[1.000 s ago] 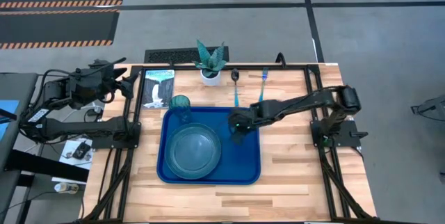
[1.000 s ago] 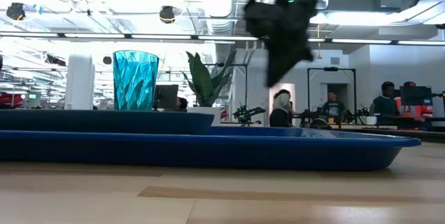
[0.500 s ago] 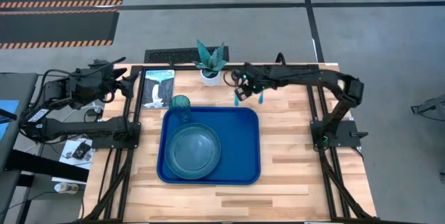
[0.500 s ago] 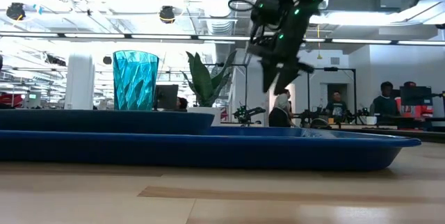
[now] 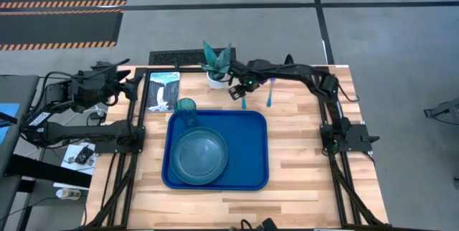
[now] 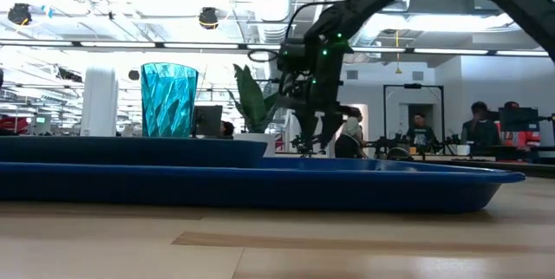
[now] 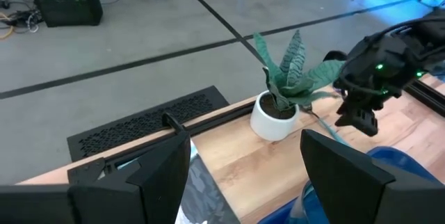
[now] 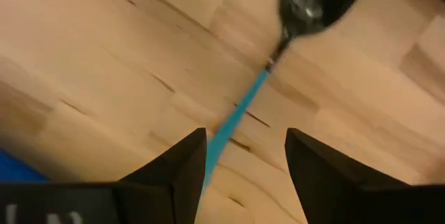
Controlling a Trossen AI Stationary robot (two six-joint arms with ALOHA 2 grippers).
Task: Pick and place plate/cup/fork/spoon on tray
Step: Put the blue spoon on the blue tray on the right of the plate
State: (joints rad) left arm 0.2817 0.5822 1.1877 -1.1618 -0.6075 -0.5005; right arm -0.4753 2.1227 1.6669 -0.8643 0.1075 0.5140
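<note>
The tray [image 5: 247, 166] lies mid-table holding the plate [image 5: 201, 156] and, in its far left corner, the cup [image 5: 186, 107], while beyond its far edge the right gripper [image 5: 239, 91] (fingers apart, holding nothing) hangs over the spoon [image 8: 278, 50], the fork [image 5: 270, 92] just beside.

We saw a grey concrete floor [image 5: 237, 26] crossed by dark lines, striped black mats [image 5: 61, 8] at ten o'clock, bright ceiling lights [image 6: 208, 17] over an open hall, and people [image 6: 482, 127] standing at three o'clock.
</note>
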